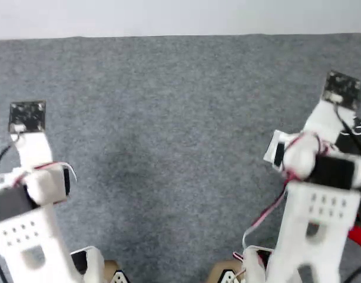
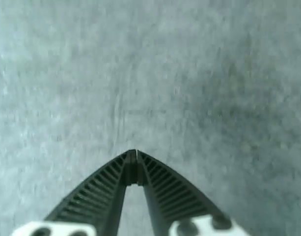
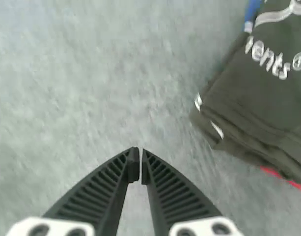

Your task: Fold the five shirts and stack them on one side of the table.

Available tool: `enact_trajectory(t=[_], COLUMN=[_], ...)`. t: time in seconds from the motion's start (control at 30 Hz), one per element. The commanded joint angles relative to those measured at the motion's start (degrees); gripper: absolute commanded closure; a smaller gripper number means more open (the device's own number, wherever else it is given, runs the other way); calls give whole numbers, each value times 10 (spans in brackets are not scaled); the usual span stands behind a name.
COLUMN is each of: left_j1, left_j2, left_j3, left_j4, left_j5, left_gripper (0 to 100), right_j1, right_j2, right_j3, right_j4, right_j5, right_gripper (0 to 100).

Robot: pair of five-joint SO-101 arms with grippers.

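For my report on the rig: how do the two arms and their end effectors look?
The left arm and right arm are white plastic with black motor blocks; red-and-white wires run along the right one. The left end effector and right end effector are black, ribbed and tapering, on white mounts.

Soft, even light covers the grey table [image 1: 186,82]. A faint, diffuse shadow [image 1: 124,162] darkens it left of the middle. The pale far wall [image 1: 180,16] is the brightest area.

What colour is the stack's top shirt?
The top shirt is black with white print; right wrist view shows it best.
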Motion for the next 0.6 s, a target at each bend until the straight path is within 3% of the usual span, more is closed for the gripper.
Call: enact_trajectory(t=[0.0, 0.27, 0.4, 0.57], left_j1=[9, 10, 11, 53], left_j2=[-99, -271, -354, -465], left_j3=[95, 318, 407, 495], left_j4=[-95, -229, -261, -259], left_j5=[6, 6, 5, 5], left_gripper=[994, 994, 994, 994], right_j1=[-5, -74, -106, -120], right_j2=[-101, -285, -376, -485], right_j3=[119, 374, 474, 578], right_j4=[-85, -181, -237, -261], right_j5=[-13, -11, -9, 53], right_gripper=[989, 989, 989, 989])
